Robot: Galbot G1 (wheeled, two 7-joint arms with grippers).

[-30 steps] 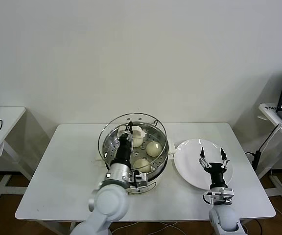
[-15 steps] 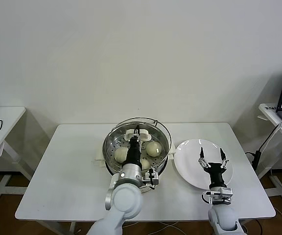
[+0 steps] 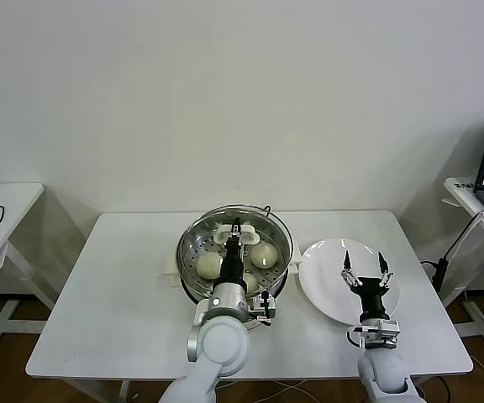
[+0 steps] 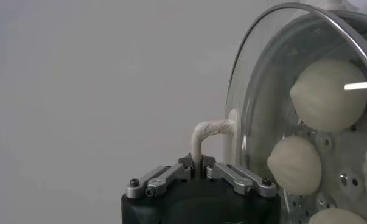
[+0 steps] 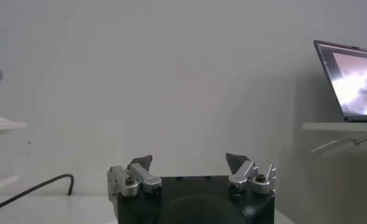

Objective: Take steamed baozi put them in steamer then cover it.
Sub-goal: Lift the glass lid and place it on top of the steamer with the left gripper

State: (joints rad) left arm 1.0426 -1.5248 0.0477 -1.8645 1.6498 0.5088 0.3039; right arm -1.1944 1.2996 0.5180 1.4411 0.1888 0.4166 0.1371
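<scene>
Swinging across from the near-left side, the cover [image 3: 235, 238] now sits squarely over the steamer [image 3: 235, 267] and looks level, where a second ago it hung tilted and off to one side. The left gripper [image 3: 235, 228] stays clamped tight on the cover's white handle [image 4: 209, 132], pinching the loop between closed jaws right at the centre of the glass. Through that glass the buns [image 3: 211, 265] are plain to see, resting on the perforated tray inside the pot; the left wrist view catches them behind the tilted-looking pane, cream and domed. Whether the metal rim is fully seated on the pot's edge or a touch above it, I cannot tell from here.

Over on the right, the right gripper [image 3: 366, 270] hangs above the white plate [image 3: 326, 285] with its jaws spread wide and nothing between them, unchanged through all of this. That plate carries no buns now.

So the loading looks done and the covering is almost there. What seems left, by my reading, is for the left gripper to settle the cover, let go of the handle and lift clear of the desk [image 3: 116, 294].
</scene>
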